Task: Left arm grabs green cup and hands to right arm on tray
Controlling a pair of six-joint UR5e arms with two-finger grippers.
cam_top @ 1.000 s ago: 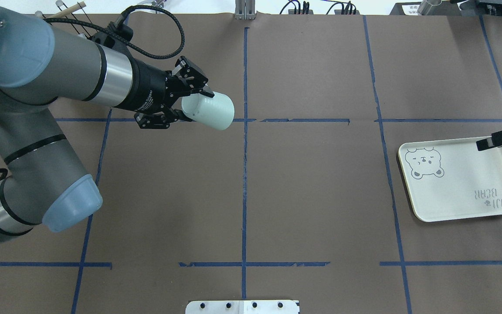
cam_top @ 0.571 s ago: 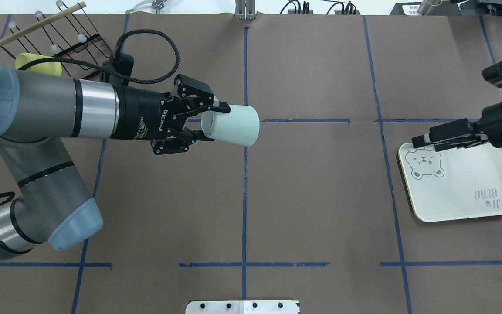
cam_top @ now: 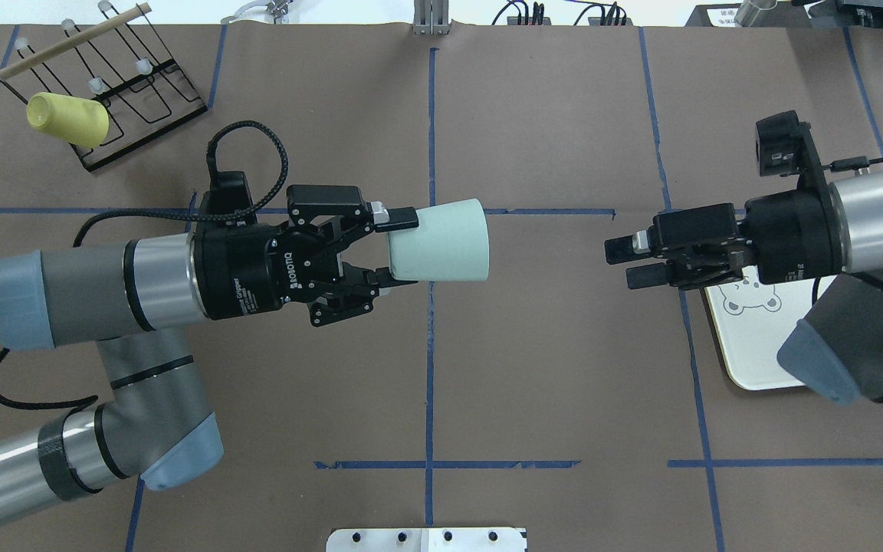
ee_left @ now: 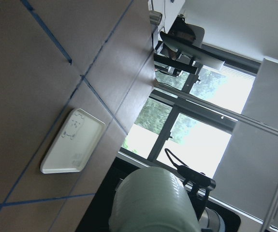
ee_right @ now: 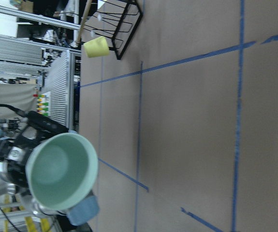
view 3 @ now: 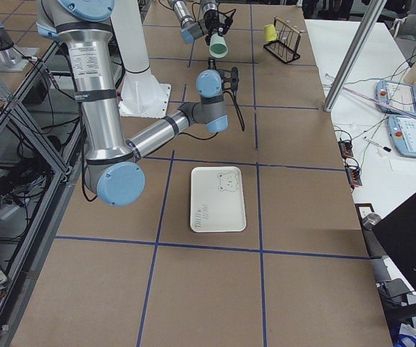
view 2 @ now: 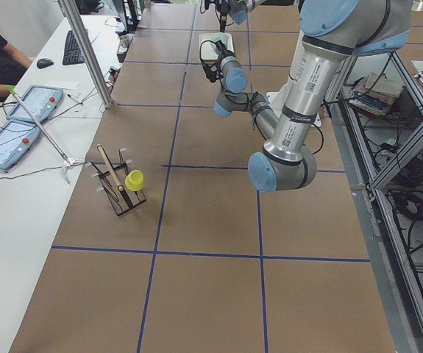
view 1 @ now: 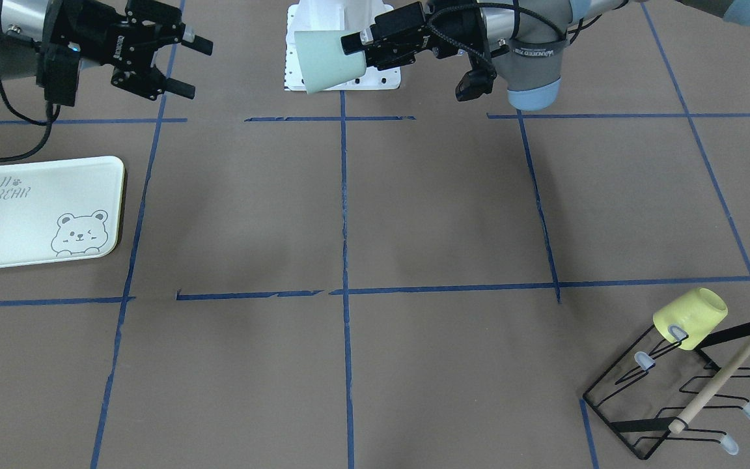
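Observation:
My left gripper [cam_top: 399,251] is shut on the base end of the pale green cup [cam_top: 440,241] and holds it on its side above the table's middle, mouth toward the right arm. The cup also shows in the front view [view 1: 324,62] and mouth-on in the right wrist view [ee_right: 61,176]. My right gripper [cam_top: 625,262] is open and empty, pointing at the cup with a gap of about one cup length between them. The cream tray [cam_top: 748,360] with the bear drawing lies at the right, partly under the right arm; it shows whole in the front view [view 1: 36,212].
A black wire rack [cam_top: 135,96] with a yellow cup [cam_top: 66,119] on a peg stands at the far left corner. A white mounting plate [cam_top: 426,539] sits at the near table edge. Blue tape lines cross the brown table.
My left arm has carried the green cup rightward and nearer the robot. My right arm has swung in from the tray toward the cup, its gripper still open.

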